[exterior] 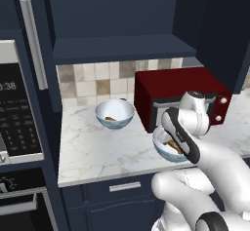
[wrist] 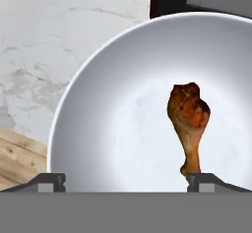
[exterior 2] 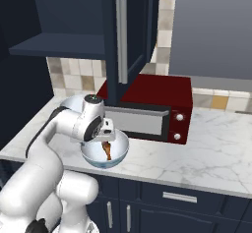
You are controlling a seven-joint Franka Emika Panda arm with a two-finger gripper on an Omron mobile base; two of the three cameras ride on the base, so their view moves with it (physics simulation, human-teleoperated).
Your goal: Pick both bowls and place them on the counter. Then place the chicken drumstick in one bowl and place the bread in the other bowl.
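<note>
Claw [wrist: 126,180] fingers spread wide, gripping nothing, poised over the near bowl [wrist: 93,124] on the bench [exterior: 97,149]. Chicken drumstick [wrist: 188,121] lies inside that bowl, free of the tips. Far bowl [exterior: 114,114] holds a brownish item too small to identify. Arm hides part of the near bowl.

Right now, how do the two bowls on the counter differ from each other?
The far bowl sits back near the tiled wall, left of the red microwave; the near bowl sits by the counter's front edge, under the open gripper. The near bowl holds the chicken drumstick, lying free; the far bowl holds a small brown item I can't identify. Both bowls are upright, round, and patterned blue outside.
</note>
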